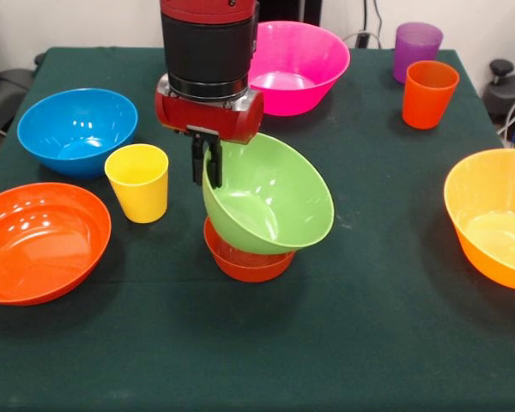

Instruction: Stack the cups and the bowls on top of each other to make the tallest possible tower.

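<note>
My gripper [208, 163] is shut on the rim of the medium green bowl [270, 202]. The bowl hangs tilted, its open side facing the camera, with its underside resting on the small red-orange bowl [247, 259] at the table's middle. The yellow cup [138, 181] stands upright left of the gripper. The orange cup [429, 93] and purple cup [416, 48] stand at the far right. The blue bowl [77, 130] is at the left, the shallow orange bowl [39, 240] at the near left, the large pink bowl [296, 64] behind the arm, the large yellow-orange bowl [493, 215] at the right edge. The small ribbed green bowl is out of view.
The dark green cloth-covered table [369, 326] holds everything. The arm [208, 51] comes down from above at the middle top. Dark equipment and cables lie beyond the table's far corners.
</note>
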